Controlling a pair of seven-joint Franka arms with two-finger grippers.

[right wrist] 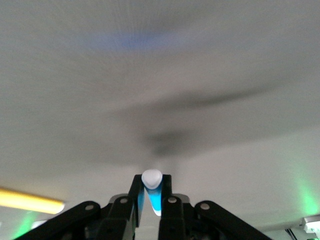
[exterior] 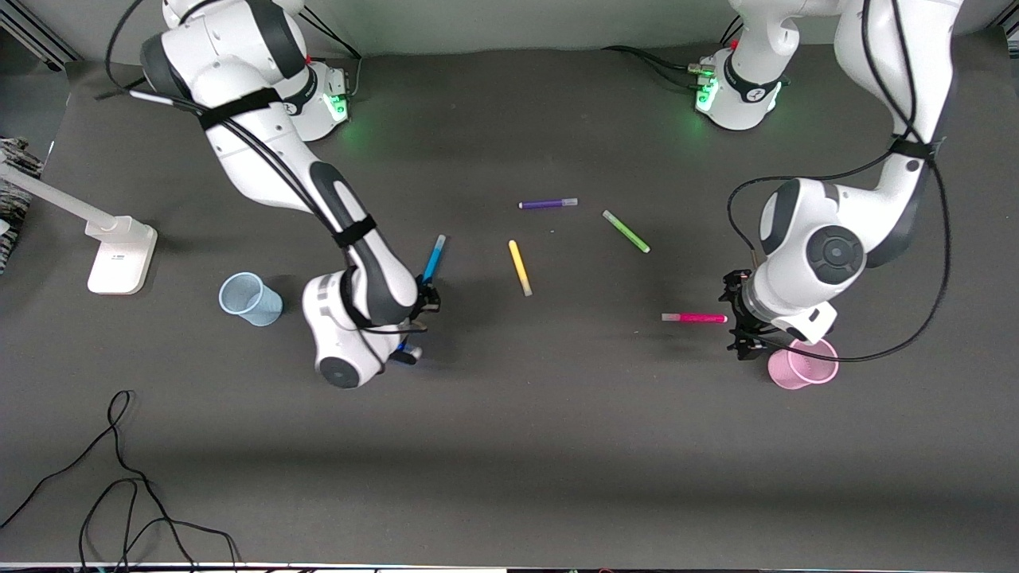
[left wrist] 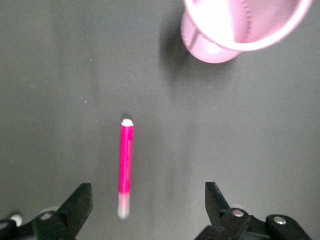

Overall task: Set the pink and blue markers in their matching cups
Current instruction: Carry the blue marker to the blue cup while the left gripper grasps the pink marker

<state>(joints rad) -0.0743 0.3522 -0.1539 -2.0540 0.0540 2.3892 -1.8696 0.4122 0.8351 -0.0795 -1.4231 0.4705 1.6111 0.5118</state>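
Note:
The pink marker (exterior: 694,317) lies flat on the dark table, beside the pale pink cup (exterior: 802,364), which stands upright. My left gripper (exterior: 740,326) hangs open and empty over the table between them. In the left wrist view the marker (left wrist: 126,167) lies off-centre between the wide-open fingers (left wrist: 80,202), with the cup (left wrist: 240,25) farther off. My right gripper (exterior: 423,301) is shut on the blue marker (exterior: 434,259) and holds it tilted above the table; the right wrist view shows its pale end (right wrist: 152,179) pinched between the fingers. The pale blue cup (exterior: 249,298) stands beside that arm's hand.
A purple marker (exterior: 548,204), a green marker (exterior: 626,231) and a yellow marker (exterior: 520,267) lie mid-table, farther from the front camera. A white stand (exterior: 119,255) sits at the right arm's end. Black cables (exterior: 119,477) lie near the front edge.

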